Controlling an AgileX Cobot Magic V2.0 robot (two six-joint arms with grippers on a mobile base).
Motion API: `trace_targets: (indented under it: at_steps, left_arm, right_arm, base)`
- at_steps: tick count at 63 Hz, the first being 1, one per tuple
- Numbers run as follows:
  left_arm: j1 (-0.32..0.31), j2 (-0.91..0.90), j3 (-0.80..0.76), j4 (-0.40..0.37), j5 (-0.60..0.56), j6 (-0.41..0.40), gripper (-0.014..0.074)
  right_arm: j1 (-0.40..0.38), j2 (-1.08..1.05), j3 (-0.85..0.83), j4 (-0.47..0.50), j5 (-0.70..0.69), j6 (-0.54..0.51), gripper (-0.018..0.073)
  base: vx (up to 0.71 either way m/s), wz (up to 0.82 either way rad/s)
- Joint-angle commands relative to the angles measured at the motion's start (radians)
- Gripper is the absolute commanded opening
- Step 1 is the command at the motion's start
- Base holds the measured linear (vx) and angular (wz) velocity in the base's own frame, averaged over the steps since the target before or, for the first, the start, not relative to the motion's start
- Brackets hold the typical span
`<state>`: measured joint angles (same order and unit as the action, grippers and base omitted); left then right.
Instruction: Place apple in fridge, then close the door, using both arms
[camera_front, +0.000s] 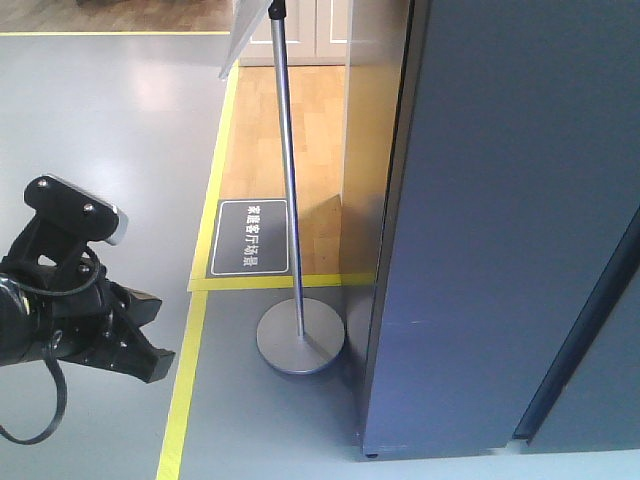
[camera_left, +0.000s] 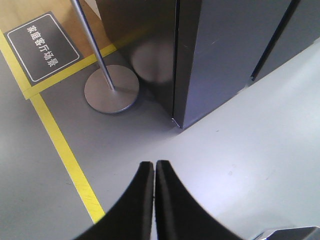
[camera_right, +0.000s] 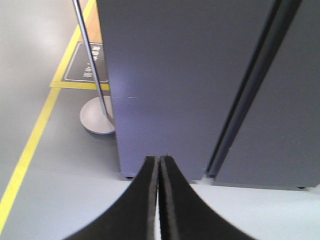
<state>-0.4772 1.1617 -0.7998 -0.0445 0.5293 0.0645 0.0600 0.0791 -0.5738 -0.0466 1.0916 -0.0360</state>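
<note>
The left pincer (camera_left: 154, 172) is clenched, its two black fingers (camera_left: 135, 200) pressed together with nothing between them, hanging over the grey floor (camera_left: 240, 165). In the front-facing view the left arm (camera_front: 70, 320) shows at the lower left, a rounded black block on top and a black cable looping below it. The right pincer (camera_right: 159, 167) is likewise clenched and empty, its tips just short of the fridge (camera_right: 170, 75) foot.

Taking the fridge as landmark: its dark blue-grey door (camera_front: 500, 230) stands shut, a narrow dark seam parting it from a second panel (camera_right: 280, 110) to the right. Just left of the fridge's lower corner stands a round metal base (camera_front: 300, 338) with a slim metal pole (camera_front: 286, 150) rising from it. Farther left of the fridge a yellow tape line (camera_front: 185, 380) runs along the floor, meeting a cross strip that edges a patch of wooden flooring (camera_front: 310, 110). On that wood, left of the pole, lies a dark sign plate (camera_front: 248, 237) with white characters.

The apple appears in none of the views, so its place cannot be told.
</note>
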Motion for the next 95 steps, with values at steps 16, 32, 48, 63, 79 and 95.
trace_targets:
  at_steps: [16,32,48,63,79,95]
  left_arm:
    - [0.004,-0.023,-0.024,-0.003,-0.053,-0.011,-0.0006]
    - [0.005,-0.031,-0.024,-0.003,-0.053,-0.011,-0.0006]
    - [0.091,-0.188,0.06,-0.014,-0.107,-0.003,-0.0006]
    - [0.226,-0.444,0.324,-0.048,-0.28,-0.003,-0.0006]
    - [0.357,-0.764,0.573,-0.048,-0.396,-0.003,-0.0006]
    - [0.464,-1.029,0.745,-0.048,-0.405,-0.003,-0.0006]
  right_arm:
    - [0.002,0.017,-0.022,0.006,-0.056,-0.002,-0.0001]
    - [0.002,0.017,-0.022,0.006,-0.059,-0.002,-0.0001]
    - [0.002,0.017,-0.022,0.006,-0.059,-0.002,-0.0001]
    - [0.002,0.017,-0.022,0.006,-0.059,-0.002,0.0]
    - [0.002,0.017,-0.022,0.006,-0.059,-0.002,0.0002]
    - [0.002,0.017,-0.022,0.006,-0.059,-0.002,0.0004]
  base:
    - [0.0,0.0]
    - [0.0,0.0]
    - [0.0,0.0]
    - [0.0,0.0]
    - [0.0,0.0]
    - [0.0,0.0]
